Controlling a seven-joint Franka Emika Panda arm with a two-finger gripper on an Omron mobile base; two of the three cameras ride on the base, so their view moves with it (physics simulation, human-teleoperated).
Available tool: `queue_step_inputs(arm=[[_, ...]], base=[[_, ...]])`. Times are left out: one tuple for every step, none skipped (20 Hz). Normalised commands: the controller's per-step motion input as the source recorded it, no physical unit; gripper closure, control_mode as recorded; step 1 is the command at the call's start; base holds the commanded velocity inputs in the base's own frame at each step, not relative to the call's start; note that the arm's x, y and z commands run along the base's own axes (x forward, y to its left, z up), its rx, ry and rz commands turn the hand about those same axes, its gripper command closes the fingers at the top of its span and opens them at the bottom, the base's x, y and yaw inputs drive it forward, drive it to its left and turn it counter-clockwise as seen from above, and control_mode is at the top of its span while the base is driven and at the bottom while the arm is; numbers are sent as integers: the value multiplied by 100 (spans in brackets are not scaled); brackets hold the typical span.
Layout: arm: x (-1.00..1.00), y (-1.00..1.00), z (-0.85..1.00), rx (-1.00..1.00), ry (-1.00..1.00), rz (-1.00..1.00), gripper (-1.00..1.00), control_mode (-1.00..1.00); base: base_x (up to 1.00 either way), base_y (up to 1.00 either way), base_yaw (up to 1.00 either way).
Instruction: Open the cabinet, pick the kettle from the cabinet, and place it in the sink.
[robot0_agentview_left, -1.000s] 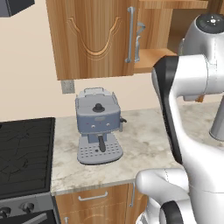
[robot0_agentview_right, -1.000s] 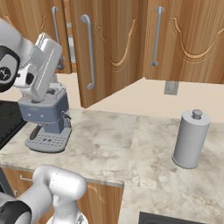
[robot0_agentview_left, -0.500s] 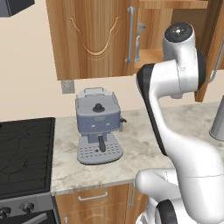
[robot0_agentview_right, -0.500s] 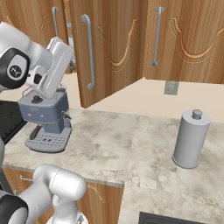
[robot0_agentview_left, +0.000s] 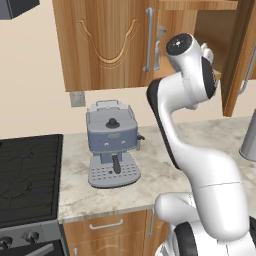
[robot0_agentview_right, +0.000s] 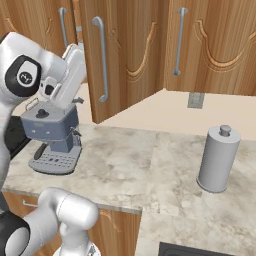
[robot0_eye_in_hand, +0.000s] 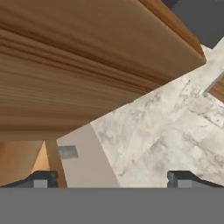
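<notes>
The cabinet hangs above the counter, its left door shut and its right door swung open toward me. My arm reaches up in front of the opening, its hand higher than the cabinet's floor. In the hand view my gripper is open, fingertips far apart with nothing between them, looking along the open door's inner face at the counter. A thin silver-grey shape shows just inside the opening; I cannot tell whether it is the kettle. A dark corner of the sink peeks in at the bottom edge.
A blue-grey coffee machine stands on the marble counter under the cabinet. The black stovetop lies to its left. A tall grey cylinder with a knob stands to the right. A wall outlet sits behind.
My arm has swung left and lowered its hand a little in front of the cabinet opening. The jaws stayed wide apart. The doors have not moved.
</notes>
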Motion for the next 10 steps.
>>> queue_step_inputs(arm=[[29,-18,-14,-9,-1,-17,-100,-100],[30,-18,-16,-10,0,-18,-100,-100],[31,-18,-19,-9,0,-16,-100,-100],[32,-18,-19,-8,0,-14,-100,-100],[33,-16,-19,-8,0,-14,-100,-100],[31,-15,-17,-7,0,-13,-100,-100],[30,-15,-15,-5,4,-12,-100,-100],[30,-18,-14,-2,11,-10,-100,-100],[27,-22,-14,0,12,-7,-100,-100],[26,-24,-13,0,11,-5,-100,-100]], base=[[0,0,0],[0,0,0],[0,0,0],[0,0,0],[0,0,0],[0,0,0],[0,0,0],[0,0,0],[0,0,0],[0,0,0]])
